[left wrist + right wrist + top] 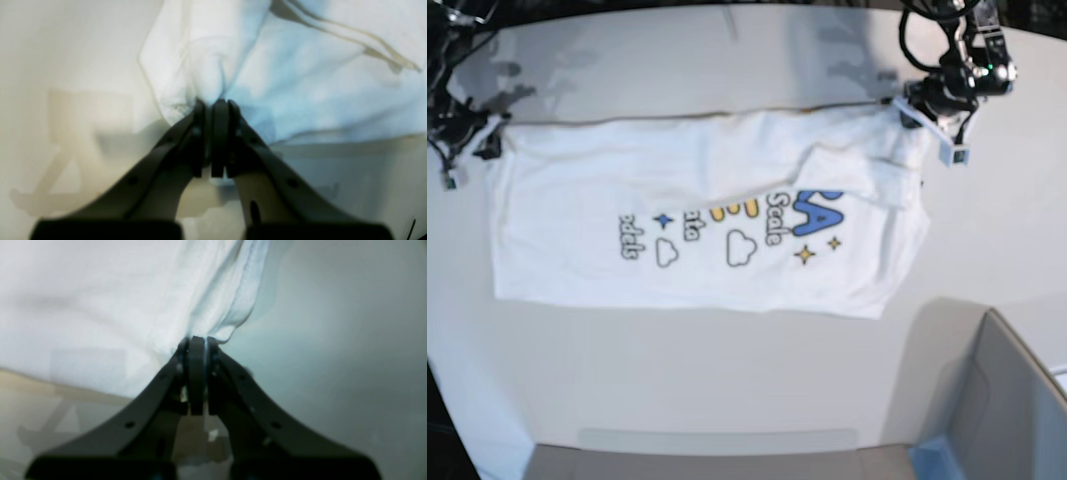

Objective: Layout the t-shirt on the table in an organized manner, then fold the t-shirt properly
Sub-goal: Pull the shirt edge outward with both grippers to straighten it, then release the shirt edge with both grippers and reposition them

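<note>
The white t-shirt (577, 200) is stretched out sideways with its far edge held up off the table (727, 370), its blue-yellow lettering, clouds and stars facing up. A flap of cloth is folded over the print near its right end. My left gripper (907, 108) is at the shirt's far right corner, shut on a pinch of cloth. In the left wrist view the left gripper (213, 101) has the t-shirt (300, 83) bunched at its tips. My right gripper (489, 140) is at the far left corner. In the right wrist view the right gripper (196, 338) is shut on the hemmed edge of the t-shirt (100, 306).
A grey open-topped bin (1012, 400) stands at the near right corner of the table. Cables hang from both arms along the far edge. Bare white tabletop stretches in front of the shirt.
</note>
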